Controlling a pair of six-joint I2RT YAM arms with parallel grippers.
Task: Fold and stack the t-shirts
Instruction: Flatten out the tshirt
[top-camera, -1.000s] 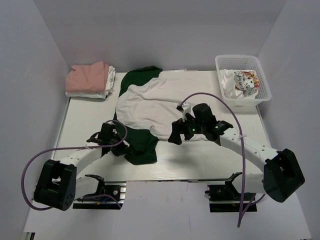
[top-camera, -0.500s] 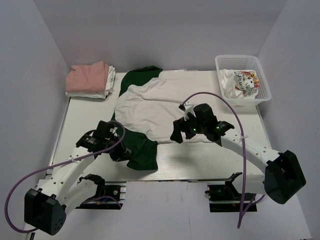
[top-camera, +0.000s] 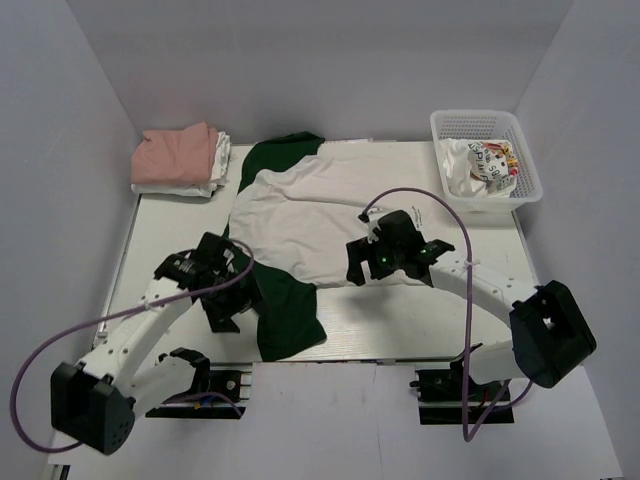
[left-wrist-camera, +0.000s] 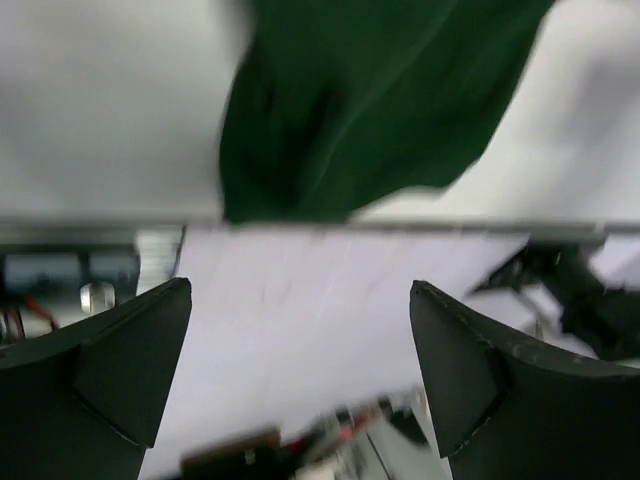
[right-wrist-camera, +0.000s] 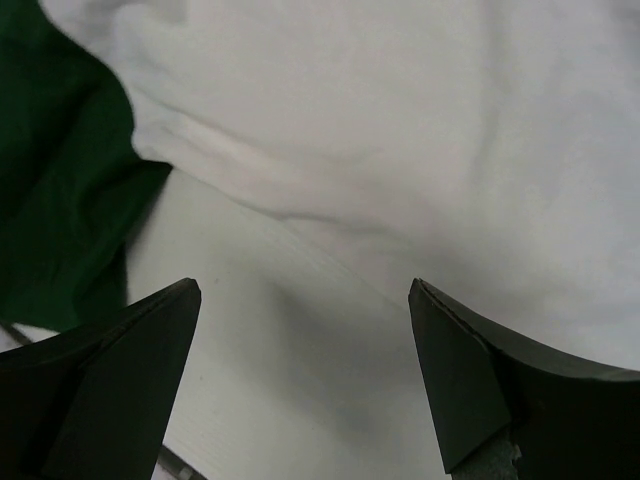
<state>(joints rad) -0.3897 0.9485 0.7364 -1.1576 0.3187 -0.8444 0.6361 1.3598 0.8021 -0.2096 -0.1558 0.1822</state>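
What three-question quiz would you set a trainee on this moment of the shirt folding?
1. True or false: the left pincer and the right pincer are both open and empty.
2. Where does the folded pink shirt lie? A: in a basket. B: on a folded white shirt at the far left corner. C: under the right arm.
3. Fill in: the big shirt has a sleeve at the near edge of the table; its colour is ____.
Key: 1 true; 2 B; 3 green.
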